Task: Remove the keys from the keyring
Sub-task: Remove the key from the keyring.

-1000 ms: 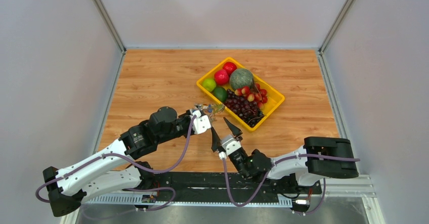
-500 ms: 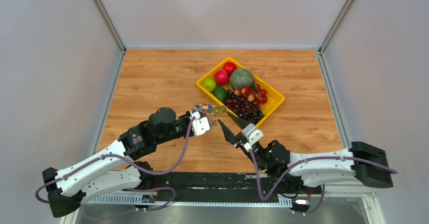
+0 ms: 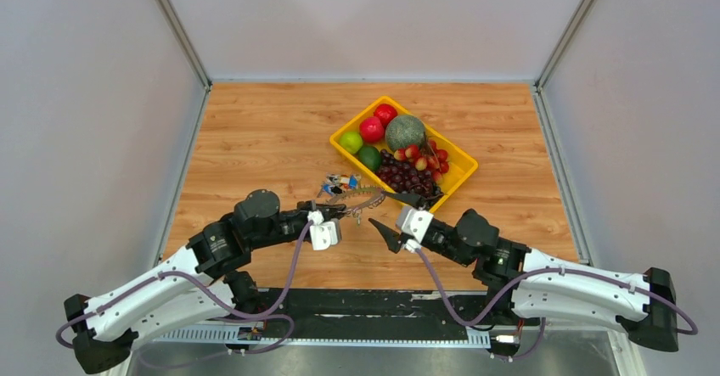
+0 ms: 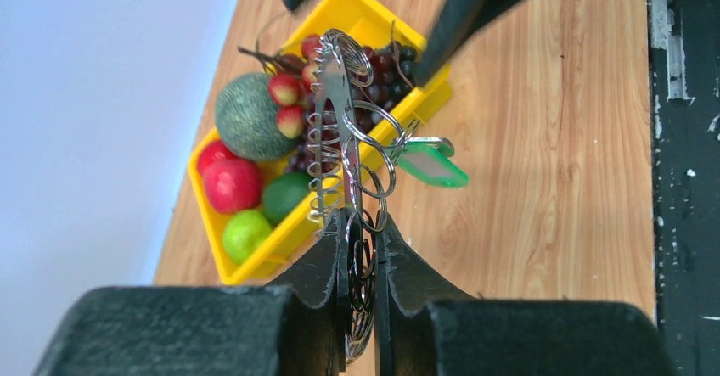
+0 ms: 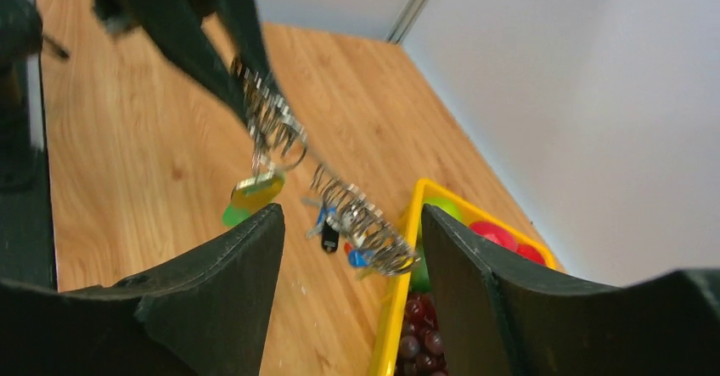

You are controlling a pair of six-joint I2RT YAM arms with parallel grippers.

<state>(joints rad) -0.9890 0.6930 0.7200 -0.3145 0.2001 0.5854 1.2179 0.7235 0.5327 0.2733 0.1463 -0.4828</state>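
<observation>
My left gripper (image 3: 337,214) is shut on the near edge of the keyring (image 3: 362,198) and holds it off the table, edge-on in the left wrist view (image 4: 361,223). Silver wire loops (image 4: 333,117) hang packed along the ring, with a green tag (image 4: 433,165) dangling to the right. My right gripper (image 3: 388,216) is open just right of the ring, fingers apart. In the right wrist view the loops (image 5: 348,210) and tag (image 5: 255,191) hang ahead of the open gripper (image 5: 352,223), not touched by it.
A small bunch of blue, red and black keys (image 3: 339,181) lies on the wooden table, also in the right wrist view (image 5: 333,238). A yellow tray (image 3: 469,165) holds a melon (image 3: 405,131), apples, limes and grapes just behind the ring.
My left gripper has drawn back toward the near edge with the keyring lifted off the table. My right arm has swung out right and brought its open gripper up beside the ring.
</observation>
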